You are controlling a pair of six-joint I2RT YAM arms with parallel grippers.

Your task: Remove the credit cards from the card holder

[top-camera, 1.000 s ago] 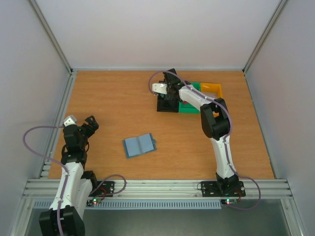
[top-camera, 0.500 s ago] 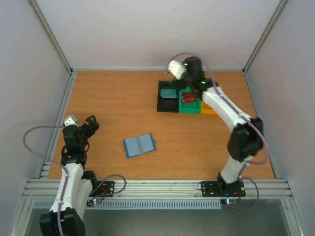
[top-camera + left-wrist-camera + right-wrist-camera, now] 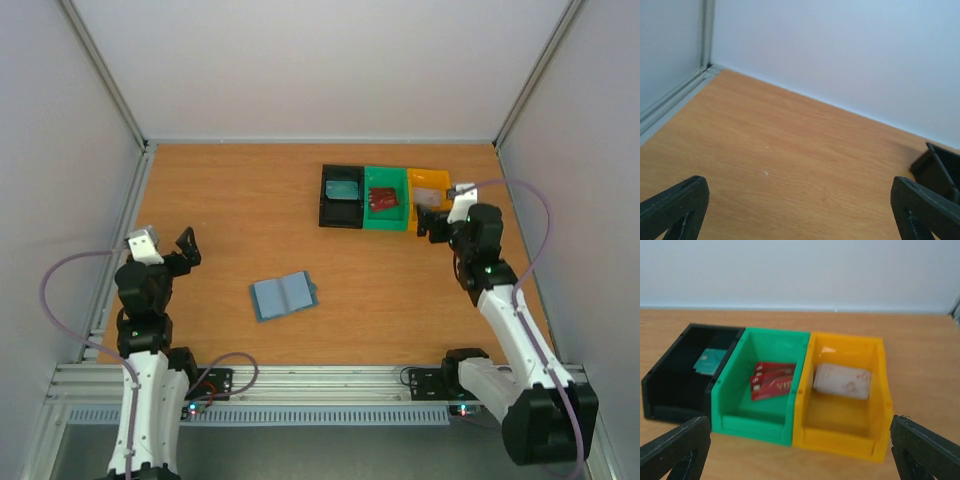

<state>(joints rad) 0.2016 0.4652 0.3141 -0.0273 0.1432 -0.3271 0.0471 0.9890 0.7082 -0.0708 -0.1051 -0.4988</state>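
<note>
Nearest the arm bases, the left hand point(image 3: 186, 247) sits over the left side of the table point(image 3: 230, 190). Its fingers are spread wide with nothing between them. The left wrist view shows only bare wood between the two fingertips and a corner of a dark bin at the right edge.

The card holder point(image 3: 283, 294) lies on the table between the two arms, a little left of centre. It is opened flat like a book, with the blue inner faces up. It is well apart from both hands. Whether any card is left in its pockets cannot be told at this size.

Further out on the right side, the right hand point(image 3: 428, 224) is just in front of the bins. Its fingers are spread fully and it holds nothing. It faces the bins, and its wrist camera looks straight into them.

Three bins stand side by side and touching, toward the far edge of the table:
- The black bin point(image 3: 670, 390), on the left, holds a teal card point(image 3: 709, 361) lying on its floor.
- The green bin point(image 3: 755, 422), in the middle, holds the red cards point(image 3: 772, 380), three by the look of it, overlapping and slightly askew.
- The yellow bin point(image 3: 840, 440), on the right, holds a pale card point(image 3: 842, 381) with faint reddish print, lying flat.
</note>
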